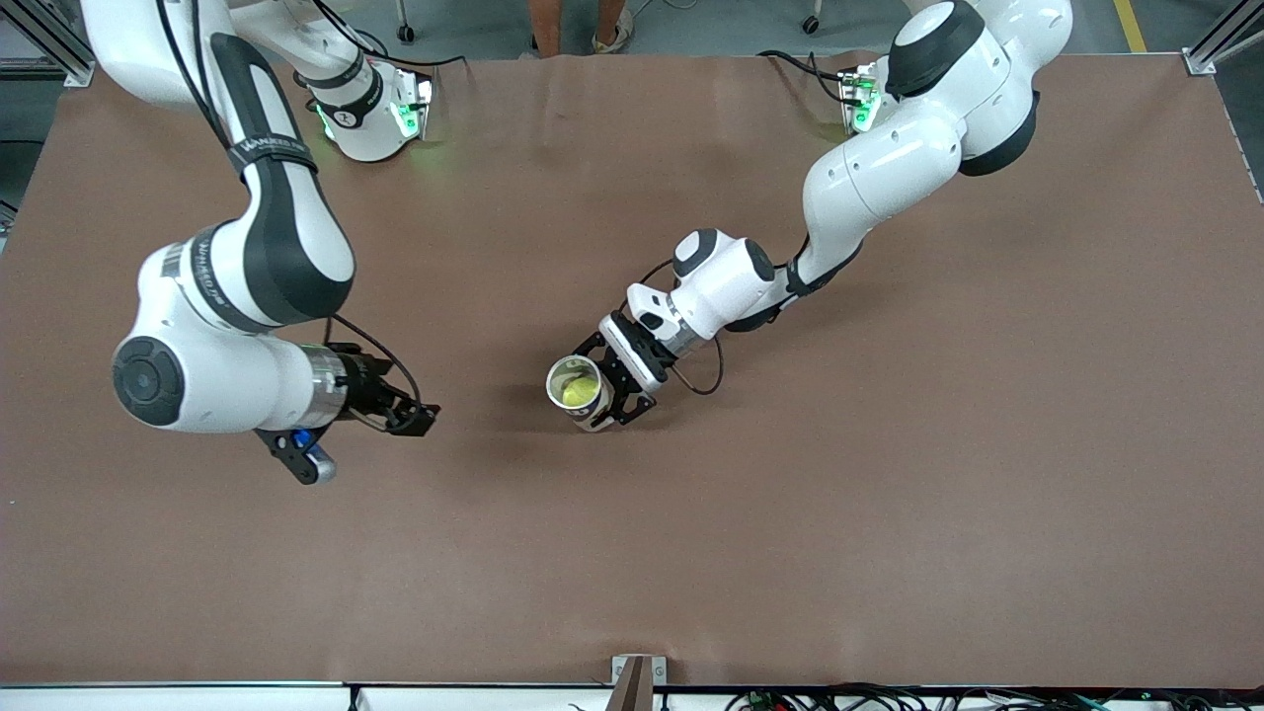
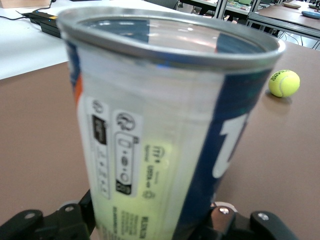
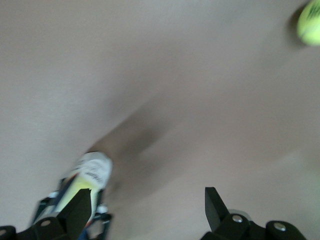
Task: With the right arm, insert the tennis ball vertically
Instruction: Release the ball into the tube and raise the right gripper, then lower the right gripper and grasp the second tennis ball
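The can (image 2: 165,130) was clear glossy plastic with a printed label and a shiny metal rim. The tennis ball (image 2: 284,83) looked fuzzy felt. The counter (image 1: 889,513) was matt brown, paper-like.

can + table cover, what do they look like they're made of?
Can: seemingly clear glossy plastic, since a yellow ball shows through the wall; printed label; rim looks like shiny metal. Table cover: matte brown sheet, perhaps paper or felt, with faint creases.

Can (image 1: 576,387) upright mid-table (image 1: 889,494), tennis ball (image 1: 579,393) inside it, another ball (image 2: 284,83) on the table nearby
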Tool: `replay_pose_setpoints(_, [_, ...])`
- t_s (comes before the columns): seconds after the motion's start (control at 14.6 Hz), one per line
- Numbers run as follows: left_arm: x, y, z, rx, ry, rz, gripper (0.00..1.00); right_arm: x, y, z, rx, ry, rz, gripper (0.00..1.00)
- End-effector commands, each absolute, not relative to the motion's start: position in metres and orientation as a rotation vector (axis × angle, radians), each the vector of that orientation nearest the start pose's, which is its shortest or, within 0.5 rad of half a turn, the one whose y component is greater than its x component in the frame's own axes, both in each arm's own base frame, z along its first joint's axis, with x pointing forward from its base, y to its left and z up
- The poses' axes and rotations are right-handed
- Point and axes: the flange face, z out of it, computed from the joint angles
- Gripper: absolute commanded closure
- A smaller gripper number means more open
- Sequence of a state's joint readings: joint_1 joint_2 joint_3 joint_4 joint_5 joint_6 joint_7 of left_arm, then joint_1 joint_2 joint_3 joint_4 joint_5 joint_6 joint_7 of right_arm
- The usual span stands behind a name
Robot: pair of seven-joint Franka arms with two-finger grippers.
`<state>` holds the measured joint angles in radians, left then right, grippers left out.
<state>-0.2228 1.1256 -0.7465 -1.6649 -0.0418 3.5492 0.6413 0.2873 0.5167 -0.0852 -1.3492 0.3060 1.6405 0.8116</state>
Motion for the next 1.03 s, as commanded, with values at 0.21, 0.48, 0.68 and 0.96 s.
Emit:
replay_pose_setpoints(0.21, [0.495, -0.489, 0.159, 2.108, -1.02, 1.041, 0.23, 0.61, 0.102, 0.407, -3.012, 0.575, 0.41, 0.0])
replay_pose_setpoints(0.48, [0.492, -0.49, 0.158, 2.098, -1.043, 1.041, 0.23, 0.582, 0.044, 0.376, -3.052, 0.326, 0.307, 0.0])
replay_pose_setpoints(0.68, [0.493, -0.489, 0.157, 2.096, -1.05, 1.044, 0.24, 0.563, 0.026, 0.357, -3.128, 0.2, 0.208, 0.0])
replay_pose_setpoints(0.96, [0.496, -0.484, 0.153, 2.104, -1.063, 1.048, 0.25, 0.565, -0.022, 0.336, -3.139, 0.031, 0.081, 0.0])
